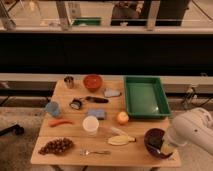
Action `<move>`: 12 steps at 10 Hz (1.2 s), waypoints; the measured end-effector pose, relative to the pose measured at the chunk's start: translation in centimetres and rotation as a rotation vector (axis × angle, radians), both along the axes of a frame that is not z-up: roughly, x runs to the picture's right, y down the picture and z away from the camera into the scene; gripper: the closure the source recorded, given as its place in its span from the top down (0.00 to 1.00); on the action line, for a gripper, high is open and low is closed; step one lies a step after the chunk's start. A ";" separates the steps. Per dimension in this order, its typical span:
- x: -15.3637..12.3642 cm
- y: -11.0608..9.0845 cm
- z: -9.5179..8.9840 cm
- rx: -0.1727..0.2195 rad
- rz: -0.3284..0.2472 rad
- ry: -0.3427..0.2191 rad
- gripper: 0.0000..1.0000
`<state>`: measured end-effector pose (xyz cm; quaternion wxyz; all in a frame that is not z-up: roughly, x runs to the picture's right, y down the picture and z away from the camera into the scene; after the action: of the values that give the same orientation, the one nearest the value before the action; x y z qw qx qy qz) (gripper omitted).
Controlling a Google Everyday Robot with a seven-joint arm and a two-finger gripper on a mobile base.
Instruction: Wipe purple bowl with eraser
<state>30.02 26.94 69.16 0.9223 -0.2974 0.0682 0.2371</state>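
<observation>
Purple bowl [152, 140], round, deep and of glossy dark plastic, stands at the near right corner of the light wooden table [75, 159], close to the front edge. The robot's white arm [194, 131] reaches in from the right, and its pincer [164, 148] is down at the bowl's right inner side, low over the rim. Something pale shows at its tip, and the pincer is shut, but I cannot tell whether it is holding anything.

Just left of the bowl lies a yellow banana [121, 139], and behind that a round orange fruit [122, 117]. A green rectangular plastic tray [131, 95] fills the far right of the table, well apart from the bowl. Further left are a white cup [90, 124], a flat blue rectangular pad [97, 114], a bunch of dark grapes [56, 146] and a metal fork [95, 151]. An orange-red bowl [92, 81] sits at the far edge.
</observation>
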 end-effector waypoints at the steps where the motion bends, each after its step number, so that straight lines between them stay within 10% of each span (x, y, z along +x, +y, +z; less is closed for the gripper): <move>1: -0.3 0.5 -0.4 -0.007 -0.009 -0.003 0.00; 12: 4.3 -0.7 -0.5 0.013 0.019 0.098 0.00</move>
<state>34.33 26.21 68.69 0.9176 -0.2799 0.1089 0.2605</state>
